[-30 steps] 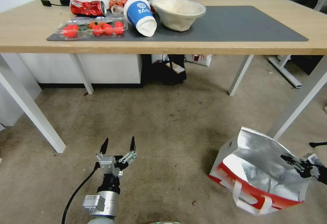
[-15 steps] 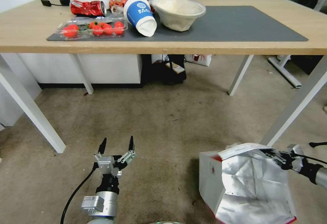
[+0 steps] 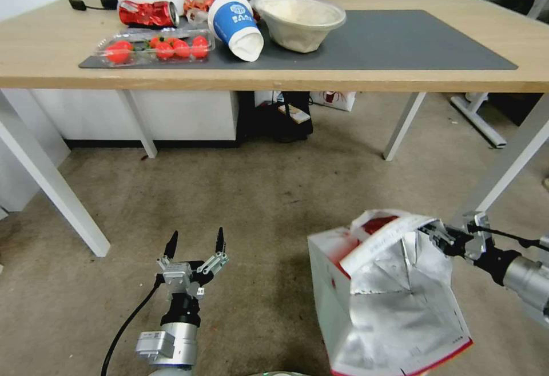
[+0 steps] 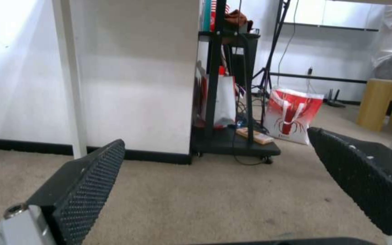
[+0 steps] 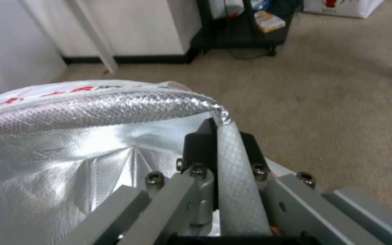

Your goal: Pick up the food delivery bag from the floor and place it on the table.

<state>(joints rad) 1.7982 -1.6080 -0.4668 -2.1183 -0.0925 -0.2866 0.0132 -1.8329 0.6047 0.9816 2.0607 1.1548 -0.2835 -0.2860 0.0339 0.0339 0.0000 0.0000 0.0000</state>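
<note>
Since half a second ago, your right gripper (image 3: 430, 232) has carried the food delivery bag (image 3: 389, 296) higher and further left, so its mouth now gapes toward you with the foil lining showing. The fingers (image 5: 199, 144) are pinched on the bag's rim, which runs between them in the right wrist view. The bag hangs tilted above the floor (image 3: 257, 204), in front of the table (image 3: 34, 50). Your left gripper (image 3: 195, 243) hovers low over the carpet, fingers spread and empty.
</note>
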